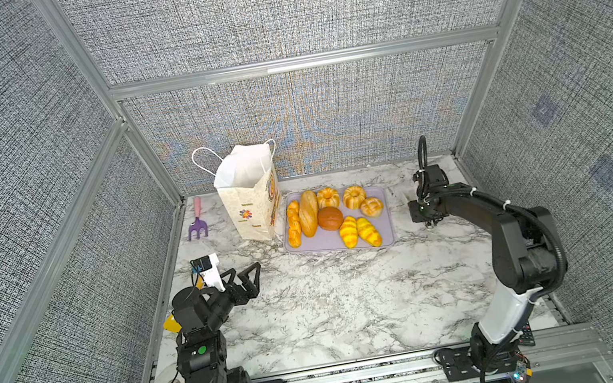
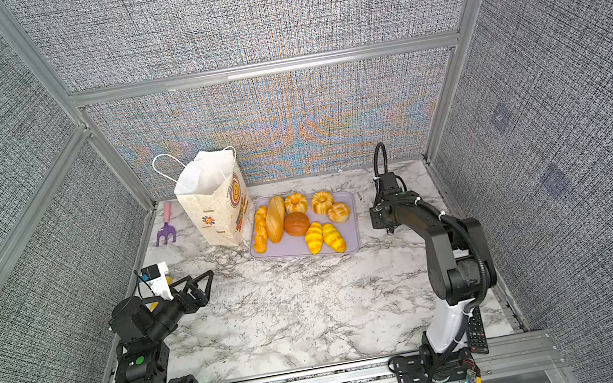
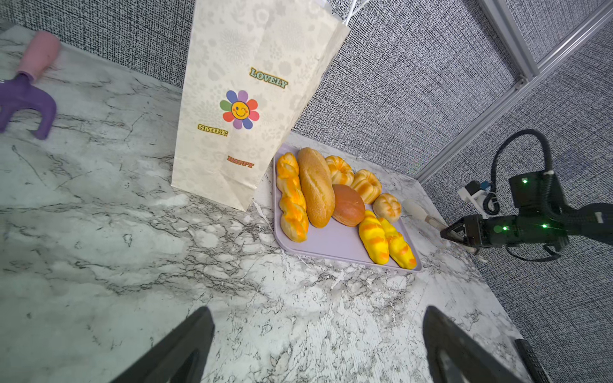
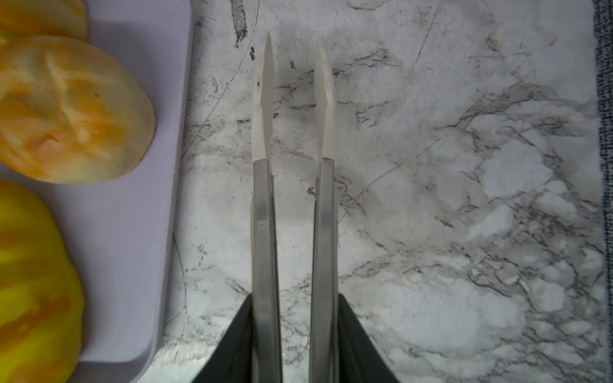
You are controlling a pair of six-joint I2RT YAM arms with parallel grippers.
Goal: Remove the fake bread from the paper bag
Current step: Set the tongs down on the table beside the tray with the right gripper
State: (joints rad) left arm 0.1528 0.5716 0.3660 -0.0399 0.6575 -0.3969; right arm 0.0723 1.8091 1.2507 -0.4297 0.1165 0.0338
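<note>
glossy moulded fake bread (image 1: 308,213) lies on smooth lilac tray (image 1: 322,242) beside the upright matte paper bag (image 1: 249,210); the bag's inner floor is hidden. left gripper (image 3: 316,310) spread wide, empty. right gripper (image 4: 295,331) clamps steel tongs (image 4: 263,232), whose white tips stand apart.

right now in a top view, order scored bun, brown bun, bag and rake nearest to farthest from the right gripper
From the right gripper:
1. scored bun, right side of tray
2. brown bun, mid-tray
3. bag, left of tray
4. rake, far left

Fake bread (image 2: 275,218): eight. One braided stick (image 1: 293,224), one long loaf (image 1: 308,213), two fluted buns (image 1: 327,197), two striped rolls (image 1: 348,232), one brown bun (image 1: 330,218), one scored bun (image 1: 371,207). One paper bag (image 1: 252,214), one tray (image 1: 322,246), one fork (image 1: 197,227), one tongs (image 4: 262,232).
</note>
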